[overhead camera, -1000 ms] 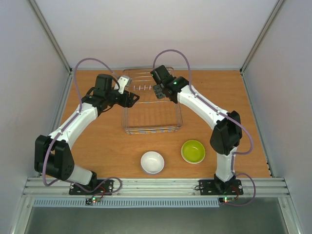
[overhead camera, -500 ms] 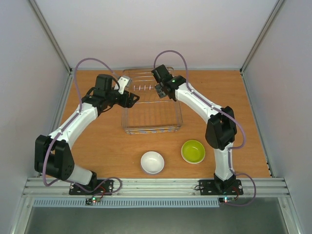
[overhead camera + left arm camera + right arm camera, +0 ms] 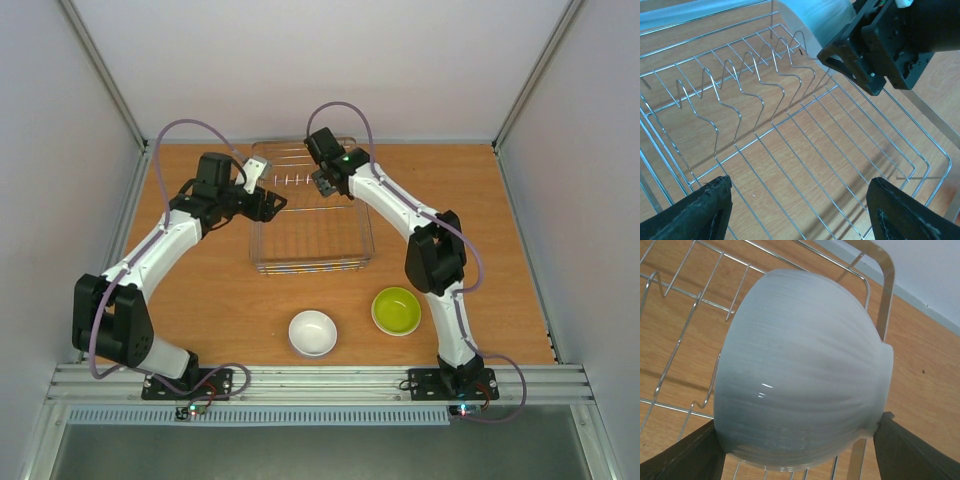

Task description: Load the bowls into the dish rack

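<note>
Wooden table [image 3: 480, 220], dish rack [image 3: 310, 268] at far centre. Right gripper [image 3: 322, 186] clamps the pale grey-white bowl [image 3: 800, 370], tilted above the prongs [image 3: 755, 95]. Left gripper [image 3: 800, 210] gapes wide and empty over the rack. Bowl judged rigid, glossy, slippery and breakable; set down gently.

Top external: fixed high behind the arm bases, looking down on the whole tabletop [image 3: 480, 200]. Left wrist: close, facing past the left tool [image 3: 800, 212] into the dish rack [image 3: 760, 97], right tool [image 3: 860, 55] ahead. Right wrist: closest, pale bowl [image 3: 800, 375] filling it, same rack beyond.
</note>
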